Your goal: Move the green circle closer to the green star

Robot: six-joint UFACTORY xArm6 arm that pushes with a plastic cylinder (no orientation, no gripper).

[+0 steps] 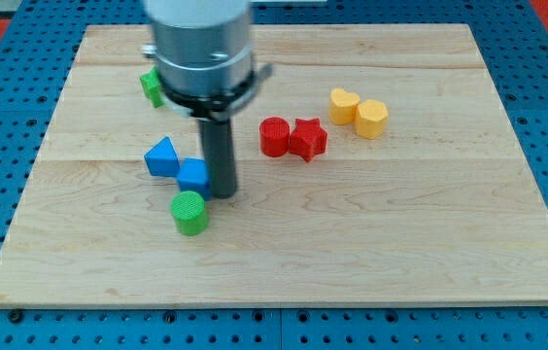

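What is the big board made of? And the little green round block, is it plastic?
The board looks like pale wood: long grain lines and plank seams show, with a dull finish. The green circle could be plastic or painted wood; its even, bright colour hides any grain, so I can't tell which.

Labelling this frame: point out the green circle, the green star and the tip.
green circle (pixel 190 213), camera view, top face.
green star (pixel 151 86), camera view, visible left part.
my tip (pixel 222 193), camera view, rod's lower end.
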